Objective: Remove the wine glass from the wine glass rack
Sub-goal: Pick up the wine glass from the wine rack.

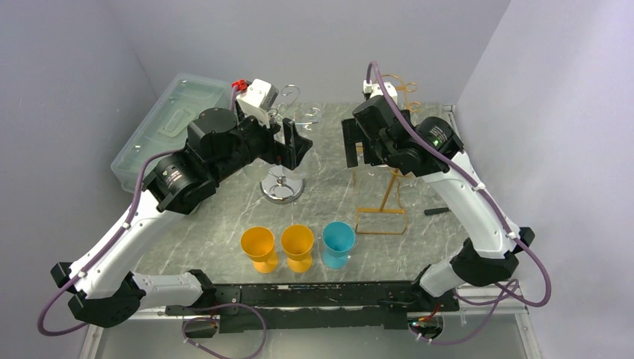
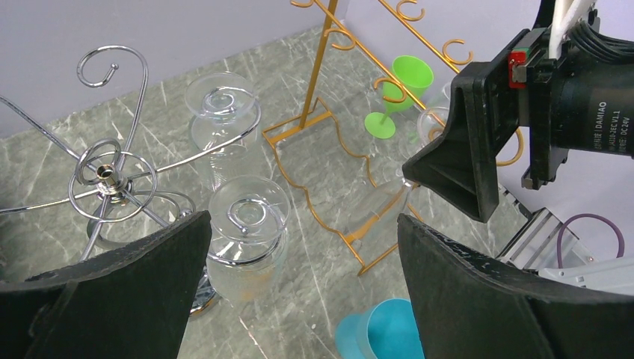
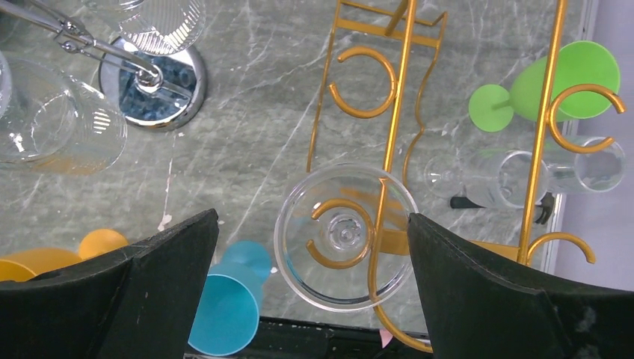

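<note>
A clear wine glass hangs upside down by its foot from a hook of the gold wire rack. My right gripper hovers above it, open, with one finger on each side of the foot and touching nothing. The silver rack carries two more clear glasses, one near and one farther back. Beside the near one my left gripper is open and empty. From above, the left gripper is over the silver rack, and the right gripper is over the gold rack.
Two orange cups and a teal cup stand along the near side. A green wine glass and a clear glass lie on the marble to the right of the gold rack. A clear plastic bin leans at the far left.
</note>
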{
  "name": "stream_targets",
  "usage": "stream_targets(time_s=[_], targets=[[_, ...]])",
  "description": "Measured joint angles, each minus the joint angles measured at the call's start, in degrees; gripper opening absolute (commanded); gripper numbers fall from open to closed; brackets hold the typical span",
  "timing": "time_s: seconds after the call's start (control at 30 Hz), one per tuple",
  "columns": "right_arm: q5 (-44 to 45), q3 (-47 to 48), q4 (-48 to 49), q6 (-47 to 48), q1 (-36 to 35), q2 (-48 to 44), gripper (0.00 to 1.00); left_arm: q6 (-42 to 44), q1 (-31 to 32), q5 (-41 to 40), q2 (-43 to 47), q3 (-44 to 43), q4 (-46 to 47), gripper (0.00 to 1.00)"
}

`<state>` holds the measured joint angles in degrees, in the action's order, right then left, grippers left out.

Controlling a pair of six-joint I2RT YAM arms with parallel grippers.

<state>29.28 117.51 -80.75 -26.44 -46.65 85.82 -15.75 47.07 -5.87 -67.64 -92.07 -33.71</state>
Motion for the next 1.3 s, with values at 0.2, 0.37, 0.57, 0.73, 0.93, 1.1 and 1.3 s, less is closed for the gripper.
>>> stream_targets(time_s=[0.2, 0.37, 0.57, 0.73, 0.93, 1.1, 1.3], targets=[[1.2, 0.0, 0.0, 0.2, 0.0, -0.3, 0.99, 0.0, 0.0, 0.0, 0.0, 0.0, 0.0, 1.00], [1.2, -0.4, 0.1, 0.2, 0.0, -1.5, 0.99, 0.0, 0.0, 0.0, 0.0, 0.0, 0.0, 0.99], [1.1, -2.7, 0.2, 0.6, 0.0, -3.2, 0.99, 0.0, 0.0, 0.0, 0.0, 0.0, 0.0, 0.99], [0.0, -3.7, 0.4, 1.8, 0.6, -3.2, 0.99, 0.0, 0.0, 0.0, 0.0, 0.0, 0.0, 0.99], [-1.7, -4.5, 1.9, 3.5, 1.9, -3.2, 0.94, 0.0, 0.0, 0.0, 0.0, 0.0, 0.0, 0.99], [-2.8, -5.1, 2.9, 4.6, 2.7, -3.2, 0.89, 0.0, 0.0, 0.0, 0.0, 0.0, 0.0, 0.99], [-3.9, -5.8, 4.2, 5.7, 3.4, -3.2, 0.80, 0.0, 0.0, 0.0, 0.0, 0.0, 0.0, 0.99]])
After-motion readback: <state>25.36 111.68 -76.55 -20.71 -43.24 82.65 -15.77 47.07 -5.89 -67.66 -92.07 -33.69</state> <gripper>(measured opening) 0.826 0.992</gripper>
